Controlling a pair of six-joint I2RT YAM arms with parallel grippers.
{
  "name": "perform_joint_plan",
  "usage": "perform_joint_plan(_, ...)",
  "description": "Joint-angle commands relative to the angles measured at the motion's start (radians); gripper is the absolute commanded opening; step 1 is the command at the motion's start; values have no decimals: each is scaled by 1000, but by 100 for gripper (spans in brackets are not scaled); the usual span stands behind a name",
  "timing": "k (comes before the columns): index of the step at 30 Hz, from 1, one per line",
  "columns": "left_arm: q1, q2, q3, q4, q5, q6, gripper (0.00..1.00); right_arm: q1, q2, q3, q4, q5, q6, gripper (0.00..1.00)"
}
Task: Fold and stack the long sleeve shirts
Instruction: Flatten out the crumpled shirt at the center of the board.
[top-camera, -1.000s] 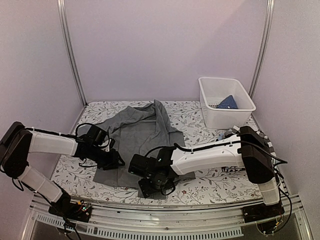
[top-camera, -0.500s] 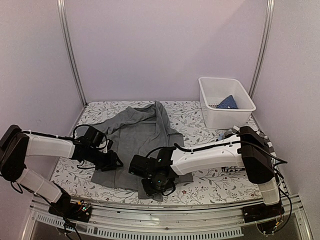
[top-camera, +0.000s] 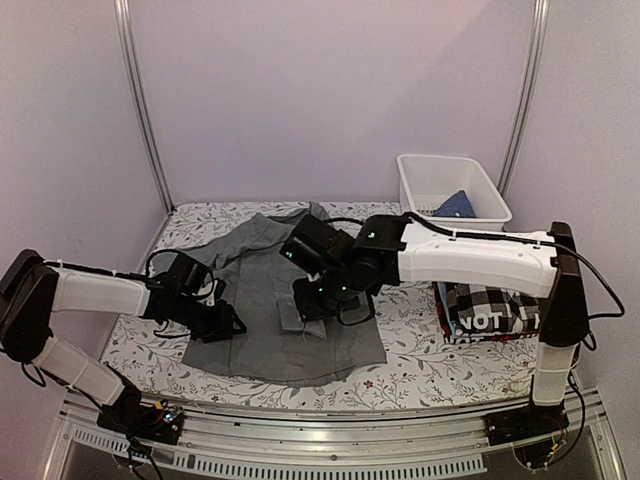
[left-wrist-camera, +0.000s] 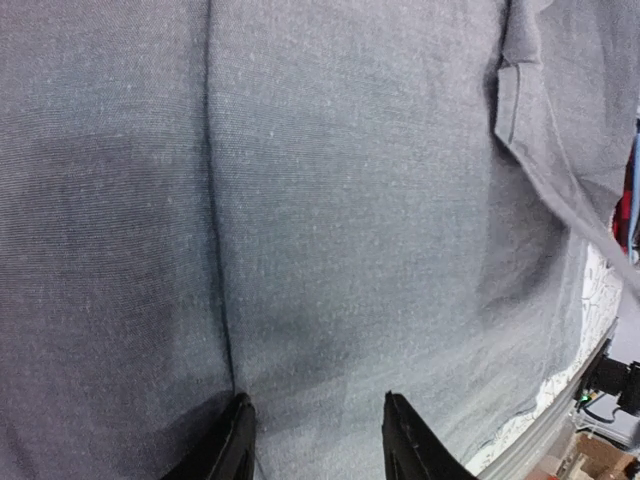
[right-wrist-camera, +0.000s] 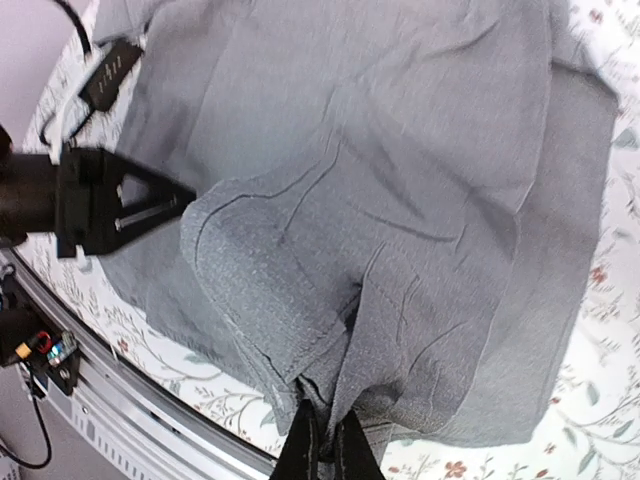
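Grey shirt (top-camera: 262, 300) of fine plain weave, spread rumpled across the flower-printed table (top-camera: 430, 372). Right gripper (right-wrist-camera: 322, 425) clamped tight on a raised fold of its cloth, soft creases fanning out from the pinch. Left gripper (left-wrist-camera: 317, 420) partly parted, black fingers (left-wrist-camera: 236, 445) pressed on the flat left part of the same cloth. Near the right edge, a folded stack: checked shirt (top-camera: 492, 298) above dark shirt lettered "NOT" (top-camera: 487, 321). Blue cloth (top-camera: 456, 205) in the white plastic basket (top-camera: 450, 238), back right.
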Motion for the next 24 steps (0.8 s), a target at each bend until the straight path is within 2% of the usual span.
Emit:
perform_joint_plan(1,15,38,-28,-103,-51,-3,44,-119,-88,56,-26,49,-133,0)
perform_joint_plan(7,19,17,-43,-115,-53,-28,44,-274,-120,145,-73,211,-268,0)
perform_joint_plan(12,43,7,-62,-120,-55,-78,44,-434,-94,420,-94,420,-434,0)
perform_joint_plan(18,93,-36,-100,-134,-63,-114,43,-548,-106,450,156,493,-662,0)
perform_joint_plan(24,95,-65,-85,-166,-47,-101,43,-598,-58,473,253,483,-755,0)
